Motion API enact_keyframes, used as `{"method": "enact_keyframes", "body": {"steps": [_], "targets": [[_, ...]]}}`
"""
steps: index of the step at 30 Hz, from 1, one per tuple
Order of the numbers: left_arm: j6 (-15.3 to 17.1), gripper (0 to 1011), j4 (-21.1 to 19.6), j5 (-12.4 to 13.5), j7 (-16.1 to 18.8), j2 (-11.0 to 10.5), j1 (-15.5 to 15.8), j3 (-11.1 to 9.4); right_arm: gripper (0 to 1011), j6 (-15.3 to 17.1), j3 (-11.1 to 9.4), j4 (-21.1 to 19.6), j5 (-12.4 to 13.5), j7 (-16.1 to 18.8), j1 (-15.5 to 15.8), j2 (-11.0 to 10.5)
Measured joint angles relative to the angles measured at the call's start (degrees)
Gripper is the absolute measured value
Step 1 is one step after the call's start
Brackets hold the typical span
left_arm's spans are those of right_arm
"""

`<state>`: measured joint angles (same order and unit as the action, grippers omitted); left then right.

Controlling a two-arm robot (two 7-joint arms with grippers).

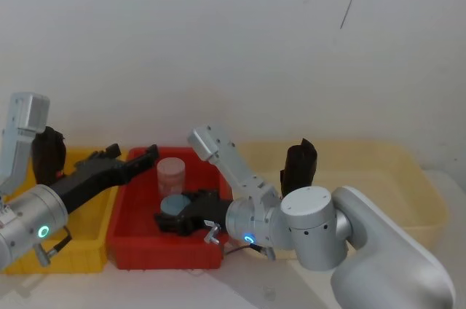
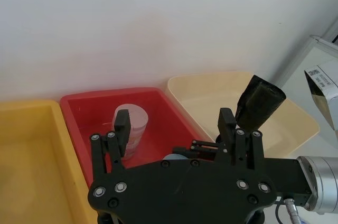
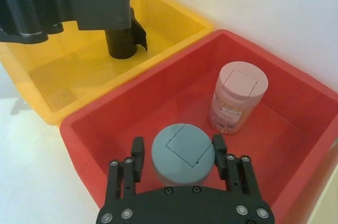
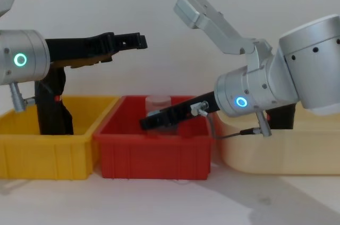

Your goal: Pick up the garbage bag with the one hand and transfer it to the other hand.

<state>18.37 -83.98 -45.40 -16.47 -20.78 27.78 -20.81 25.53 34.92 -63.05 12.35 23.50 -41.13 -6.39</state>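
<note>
Seen from the head cam, w/ 12 o'clock = away from the robot:

The garbage bag (image 1: 300, 164), a black cylindrical roll, stands upright but slightly tilted in the pale cream plastic bin (image 1: 411, 178) at approx 2 o'clock. No gripper is touching it. From the chest cam the R arm hides part of it.

L gripper (image 1: 131, 152), long, black, w/ a brownish underside, hangs in the air over the rim between the yellow plastic bin (image 1: 58, 259) and the red plastic bin (image 1: 131, 240), pointing toward 2 o'clock. Its fingers are spread wide and hold nothing.

R gripper (image 3: 178, 150), black, w/ a grey cable, is low inside the red bin at its 6 o'clock end and points toward 9 o'clock. Its fingers are parted and straddle the grey-blue-lidded jar (image 3: 183, 152), one finger close on each side of the lid. Can't tell if they're in contact.

A pink-lidded translucent jar (image 1: 172, 174) stands upright toward 12 o'clock from the grey-blue one, apart from it. A rumpled black roll (image 1: 47, 154) w/ a small red mark stands in the yellow bin at approx 10 o'clock.
</note>
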Motion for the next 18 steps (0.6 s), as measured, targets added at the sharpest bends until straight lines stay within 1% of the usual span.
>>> {"method": "enact_keyframes", "body": {"steps": [1, 2, 3, 4, 6, 14, 18], "targets": [[0.0, 1001, 0.0, 0.0, 0.0, 0.0, 0.0, 0.0, 806, -0.11, 0.01, 0.02, -0.09, 0.0, 0.0, -0.01], [0.0, 1002, 0.0, 0.0, 0.0, 0.0, 0.0, 0.0, 768, -0.23, 0.01, 0.03, -0.19, 0.0, 0.0, -0.02], [0.0, 1001, 0.0, 0.0, 0.0, 0.0, 0.0, 0.01, 752, -0.36, 0.01, 0.03, -0.34, 0.0, 0.0, -0.04], [0.0, 1002, 0.0, 0.0, 0.0, 0.0, 0.0, 0.0, 695, -0.41, 0.01, 0.03, -0.39, 0.0, 0.0, -0.05], [0.0, 1001, 0.0, 0.0, 0.0, 0.0, 0.0, 0.0, 667, -0.49, -0.02, -0.01, -0.52, -0.01, 0.04, -0.08], [0.0, 1001, 0.0, 0.0, 0.0, 0.0, 0.0, 0.0, 663, -0.61, -0.83, -1.25, -0.93, -0.91, 0.79, -0.3], [0.0, 1002, 0.0, 0.0, 0.0, 0.0, 0.0, 0.0, 663, -0.6, -1.91, -2.83, -0.97, -2.25, 1.63, -0.46]]}}
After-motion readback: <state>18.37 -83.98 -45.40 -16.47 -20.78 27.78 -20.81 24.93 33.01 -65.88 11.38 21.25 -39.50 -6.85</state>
